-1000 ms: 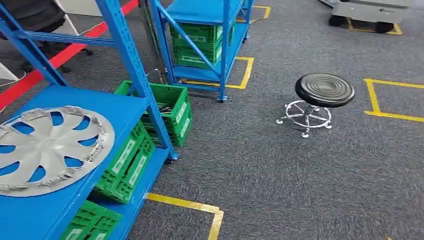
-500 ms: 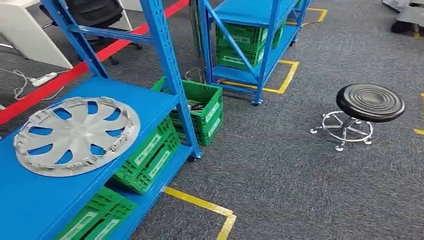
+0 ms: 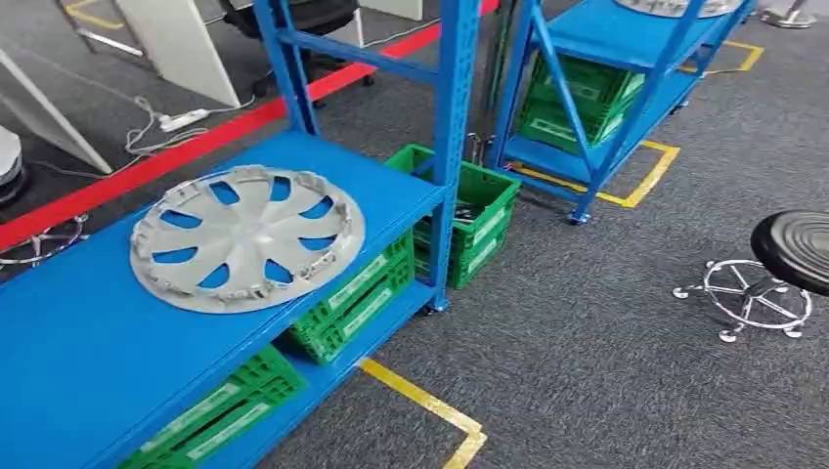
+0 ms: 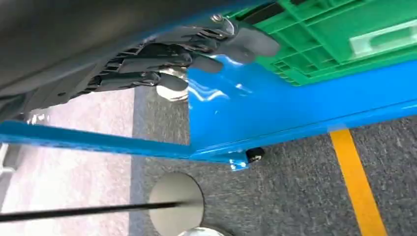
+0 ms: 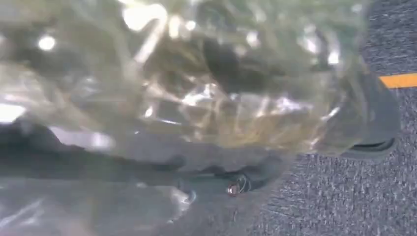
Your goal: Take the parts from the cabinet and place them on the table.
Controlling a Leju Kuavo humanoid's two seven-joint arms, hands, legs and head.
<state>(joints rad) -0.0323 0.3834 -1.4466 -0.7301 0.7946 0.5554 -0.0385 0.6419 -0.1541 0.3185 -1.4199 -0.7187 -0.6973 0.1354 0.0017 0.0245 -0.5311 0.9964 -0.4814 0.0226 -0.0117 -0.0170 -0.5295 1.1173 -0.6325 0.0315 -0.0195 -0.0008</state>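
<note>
A silver wheel cover (image 3: 246, 237) lies flat on the top shelf of the blue cabinet (image 3: 88, 352) at the left of the head view. My left hand (image 4: 187, 54) hangs beside the cabinet's lower shelf, near a green crate (image 4: 344, 34). Its fingers are stretched out and hold nothing. In the right wrist view, crinkled clear plastic (image 5: 196, 83) lies over my right hand (image 5: 373, 123), and only a dark grey part shows past it. Whether that hand grips the plastic is unclear.
Green crates (image 3: 357, 293) fill the cabinet's lower shelves, and another (image 3: 479, 220) stands on the carpet beside its post. A second blue rack (image 3: 606, 88) stands farther back. A black stool (image 3: 797, 249) is at the right. Yellow tape (image 3: 430, 405) marks the floor.
The camera has swung left, so the whole scene has shifted right. The cabinet and wheel cover sit more central and the stool has reached the right edge. Nothing itself has moved.
</note>
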